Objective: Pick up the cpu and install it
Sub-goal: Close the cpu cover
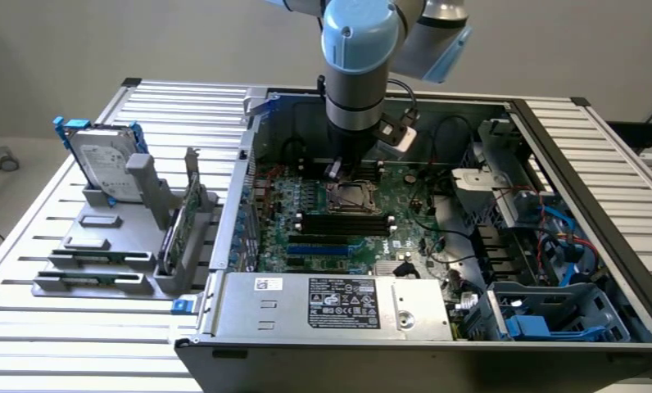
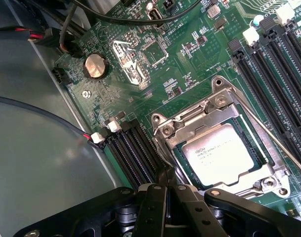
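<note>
Black metal fingers (image 2: 151,207) of the gripper (image 2: 165,177) converge to one tip with no gap between them and nothing held: the jaws are clenched empty. The tip lies at one edge of the square socket with a bright metal frame (image 2: 176,129); whether it touches the frame cannot be told.

The small square cpu with a shiny silver metal top (image 2: 220,153) lies flat inside the socket, enclosed by the frame on all sides and apart from the fingers. Printed lettering shows on its top.

A bank of long black memory slots (image 2: 133,155) runs just beside the socket next to the fingertip, and a second bank (image 2: 274,59) lies on the socket's far side. Both sit on the green motherboard (image 2: 190,59), which also carries a round silver coin cell (image 2: 96,65), well apart from the socket.

In the exterior view the gripper (image 1: 335,169) hangs from the grey-and-blue robot arm (image 1: 359,57), directly over the socket (image 1: 354,196), inside the open grey computer case (image 1: 588,139). A silver power supply with a white label (image 1: 326,307) fills the case's near edge. The case rests on a slatted aluminium table (image 1: 74,344). To the exterior view's left of the case, a silver hard drive with blue rails (image 1: 102,155) stands upright in a grey holder (image 1: 119,221).
</note>
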Tool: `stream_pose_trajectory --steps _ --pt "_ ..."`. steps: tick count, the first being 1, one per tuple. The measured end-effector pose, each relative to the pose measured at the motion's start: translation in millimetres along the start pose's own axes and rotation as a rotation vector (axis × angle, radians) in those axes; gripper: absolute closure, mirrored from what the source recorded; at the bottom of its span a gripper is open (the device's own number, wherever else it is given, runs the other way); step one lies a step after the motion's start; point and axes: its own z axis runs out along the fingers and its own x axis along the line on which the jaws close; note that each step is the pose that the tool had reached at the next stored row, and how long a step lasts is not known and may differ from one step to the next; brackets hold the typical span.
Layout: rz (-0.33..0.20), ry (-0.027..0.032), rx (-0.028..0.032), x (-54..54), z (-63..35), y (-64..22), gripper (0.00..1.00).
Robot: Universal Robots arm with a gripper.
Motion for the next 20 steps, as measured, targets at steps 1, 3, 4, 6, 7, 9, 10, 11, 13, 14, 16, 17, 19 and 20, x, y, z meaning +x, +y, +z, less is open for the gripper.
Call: stream_pose_trajectory --steps 1,3,4,6,7,9,10,11,13,14,16,17,19,20 --pt "0.000 0.0000 0.0000 0.0 0.0 0.0 0.89" --pt "0.000 0.0001 0.0000 0.0 0.1 0.0 0.89" --pt "0.000 0.0001 0.0000 0.0 0.1 0.0 0.89" --pt "0.000 0.0001 0.0000 0.0 0.0 0.0 0.89" --pt "0.000 0.0001 0.0000 0.0 0.1 0.0 0.89" --pt "0.000 0.0002 0.0000 0.0 0.1 0.0 0.89" --pt "0.000 0.0002 0.0001 -0.1 0.0 0.0 0.89" --pt "0.000 0.0001 0.0000 -0.1 0.0 0.0 0.89" --pt "0.000 0.0001 0.0001 0.0 0.0 0.0 0.89" --pt "-0.001 0.0000 0.0001 -0.1 0.0 0.1 0.89" --pt "-0.001 0.0000 0.0002 -0.1 0.0 0.1 0.89" --pt "-0.001 0.0000 0.0003 -0.2 0.0 0.1 0.89" --pt "-0.002 -0.0001 0.0007 -0.4 -0.1 0.4 0.89" --pt "-0.003 -0.0002 0.0008 -0.4 -0.1 0.4 0.89"
